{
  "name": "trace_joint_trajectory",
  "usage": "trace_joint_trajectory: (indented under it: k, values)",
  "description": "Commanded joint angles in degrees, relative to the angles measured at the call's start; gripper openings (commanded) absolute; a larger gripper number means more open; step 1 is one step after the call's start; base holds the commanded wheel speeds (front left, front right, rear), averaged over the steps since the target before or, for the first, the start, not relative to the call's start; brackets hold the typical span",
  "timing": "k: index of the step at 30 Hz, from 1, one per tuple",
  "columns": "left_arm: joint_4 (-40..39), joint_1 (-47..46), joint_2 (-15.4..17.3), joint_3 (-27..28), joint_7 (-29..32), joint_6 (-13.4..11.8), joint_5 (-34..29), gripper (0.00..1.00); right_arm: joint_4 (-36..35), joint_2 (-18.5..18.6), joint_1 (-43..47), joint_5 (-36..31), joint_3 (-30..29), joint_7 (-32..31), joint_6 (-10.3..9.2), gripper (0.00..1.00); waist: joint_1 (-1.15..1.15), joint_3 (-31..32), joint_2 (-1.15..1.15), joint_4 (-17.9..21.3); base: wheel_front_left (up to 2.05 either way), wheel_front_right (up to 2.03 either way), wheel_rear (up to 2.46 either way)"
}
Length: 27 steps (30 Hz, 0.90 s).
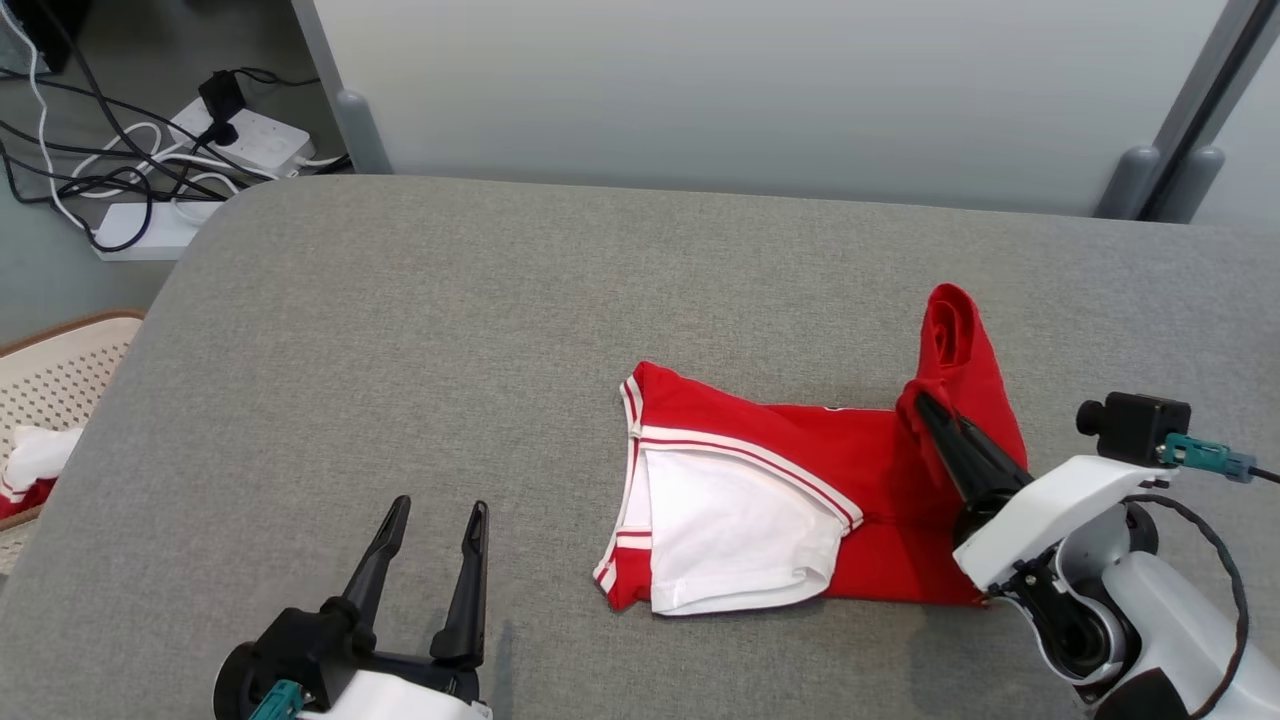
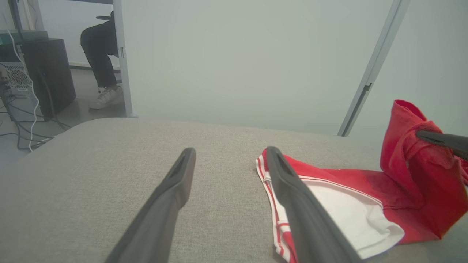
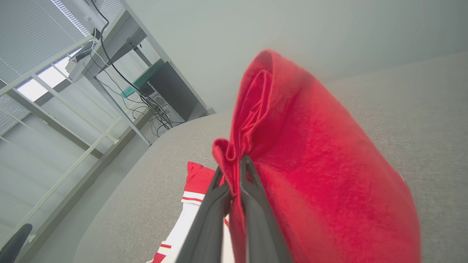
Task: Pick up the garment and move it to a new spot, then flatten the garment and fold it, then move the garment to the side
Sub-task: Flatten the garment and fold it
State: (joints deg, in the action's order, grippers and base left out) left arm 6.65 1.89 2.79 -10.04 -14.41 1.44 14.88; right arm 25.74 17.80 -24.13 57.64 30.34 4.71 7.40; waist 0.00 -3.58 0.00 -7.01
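Note:
The garment [image 1: 800,480] is red with a white panel and red-white striped trim, lying partly folded on the grey table [image 1: 400,350] right of centre. My right gripper [image 1: 922,400] is shut on its right edge and holds that red part lifted into a standing fold [image 1: 955,340]. In the right wrist view the gripper [image 3: 234,164] pinches bunched red cloth [image 3: 310,175]. My left gripper [image 1: 440,510] stands open over bare table at the lower left, apart from the garment. The left wrist view has its fingers [image 2: 182,175] spread, with the garment [image 2: 347,204] beside the right one.
A pale perforated basket [image 1: 60,370] with white and red cloth sits off the table's left edge. Power strips and cables [image 1: 200,140] lie on the floor behind. A grey partition wall [image 1: 750,90] runs along the far edge. A person's legs [image 2: 98,62] show beyond it.

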Motion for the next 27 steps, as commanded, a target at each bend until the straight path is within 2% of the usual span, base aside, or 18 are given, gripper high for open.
trace_joint_trajectory:
  k: [1, 15, 27]
  values:
    - [-1.5, -1.6, 0.1, 1.7, -0.6, -0.4, 0.9, 1.00, -2.1, -0.5, -0.3, 0.0, 0.6, -0.5, 0.09, 0.00, 0.00, 0.0, 0.00, -0.9, 0.00, 0.00, 0.00]
    - [-1.2, -2.7, 0.1, 0.4, -0.6, -0.6, 2.0, 1.00, -1.2, -6.0, -2.2, -1.7, 1.9, -2.5, 0.09, 0.00, 0.00, -1.7, 0.00, -7.3, 0.00, 0.00, 0.00]
    - [-1.1, -2.9, 0.1, -0.4, -0.6, -0.8, 2.3, 1.00, 5.6, -10.5, -4.0, -1.8, 4.7, -2.4, 0.09, 0.00, 0.00, -2.1, 0.00, -9.1, 0.00, 0.00, 0.00]
